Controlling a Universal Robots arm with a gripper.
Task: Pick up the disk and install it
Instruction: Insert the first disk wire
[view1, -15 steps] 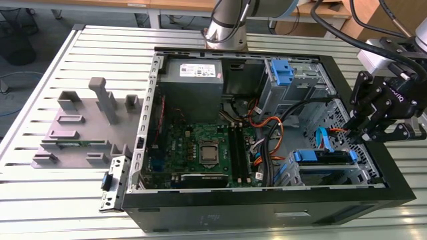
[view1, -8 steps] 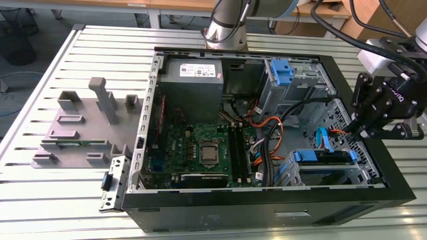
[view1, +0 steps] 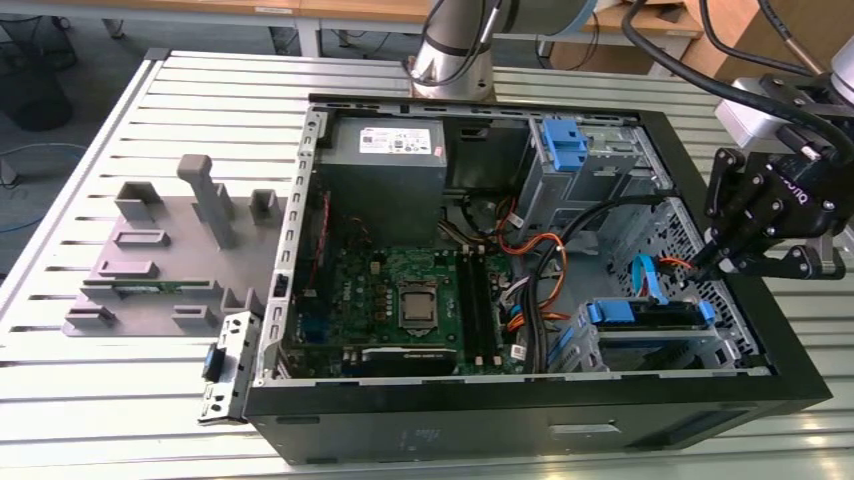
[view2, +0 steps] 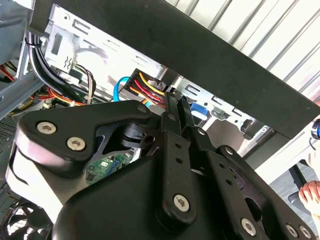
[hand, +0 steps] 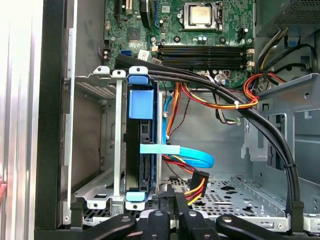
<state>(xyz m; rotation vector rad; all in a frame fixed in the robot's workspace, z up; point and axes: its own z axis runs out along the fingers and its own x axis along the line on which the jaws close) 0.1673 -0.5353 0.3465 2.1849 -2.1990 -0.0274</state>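
**Fingers closed, disk standing in its bay**

Fingers (hand: 169, 197) are closed to a small gap, as both wrist views show. In the exterior view the gripper (view1: 703, 268) hangs over the edge of an open computer case (view1: 534, 410) at the exterior view's right. The case lies on its side on a slatted metal counter (view1: 134, 390).

The disk (hand: 134, 150) stands on edge inside a metal drive cage (hand: 117, 150) in the case's corner, and blue plastic rails clip its sides. It appears to be seated in the bay. The fingers are near its end but apart from it. A flat blue cable (hand: 195, 157) curves away from the disk, and a plug with yellow and orange wires (hand: 197, 182) lies just beside the fingertips.

The disk is probably dense and stiff for its size, with smooth metal faces that could slip. Its circuit side and connector edge look fragile. The long side edges, on the blue rails, seem the safest place to hold it.
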